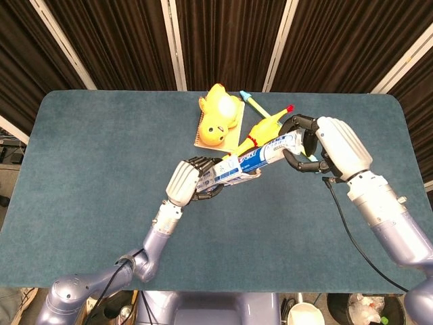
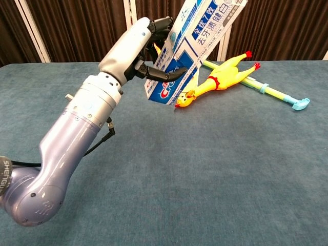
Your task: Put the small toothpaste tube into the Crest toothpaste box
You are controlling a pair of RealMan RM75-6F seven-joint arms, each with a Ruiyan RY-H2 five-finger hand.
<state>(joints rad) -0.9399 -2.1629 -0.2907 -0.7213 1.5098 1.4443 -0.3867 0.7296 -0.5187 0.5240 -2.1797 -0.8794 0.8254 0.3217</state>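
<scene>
Both arms meet over the middle of the teal counter, well above its surface. The left hand is wrapped around the near end of the Crest toothpaste box, its dark fingers curled over the carton's top edge. In the chest view the same hand holds the box tilted steeply, its near closed end low and its far end rising out of the top of the picture.

The right hand is closed on the small toothpaste tube at its far right end. The tube lies in line with the box, and its left end sits at the box's open mouth. From where I stand I cannot tell how far inside it reaches.

Under and behind the two hands, toward the far edge, lie a yellow duck toy on a tan card, a yellow rubber chicken and a long yellow-green tube toy with light-blue ends. The chicken's head lies just beside the low end of the box in the chest view, though the box hangs above the counter.

There is wide bare cloth on the left side and along the near edge, and a good stretch of it on the right side past the right forearm. The far edge is backed by dark curtains.
</scene>
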